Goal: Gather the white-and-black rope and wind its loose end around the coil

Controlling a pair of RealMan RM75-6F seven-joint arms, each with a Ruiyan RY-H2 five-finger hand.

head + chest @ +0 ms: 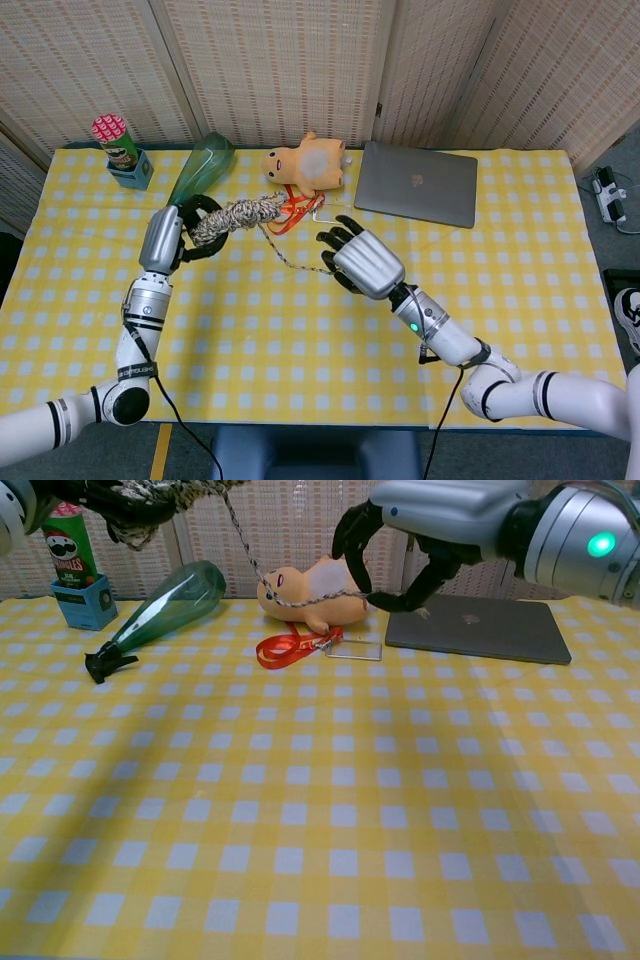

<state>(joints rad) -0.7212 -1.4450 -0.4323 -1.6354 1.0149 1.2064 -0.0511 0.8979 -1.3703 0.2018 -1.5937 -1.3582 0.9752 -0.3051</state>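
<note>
My left hand (193, 226) holds the white-and-black rope coil (238, 215) up above the table's left part; in the chest view the left hand (112, 502) and coil (165, 490) sit at the top left corner. The loose end (285, 256) sags from the coil and runs right to my right hand (362, 263), which pinches it in its fingertips. In the chest view the rope's loose end (290, 600) hangs in a slack curve in front of the plush toy, ending at my right hand (440, 520).
A green bottle (160, 605) lies at the back left beside a Pringles can (68, 548) in a blue holder. An orange plush toy (315, 590), a red lanyard (295, 645) with a clear card and a closed grey laptop (475, 628) lie along the back.
</note>
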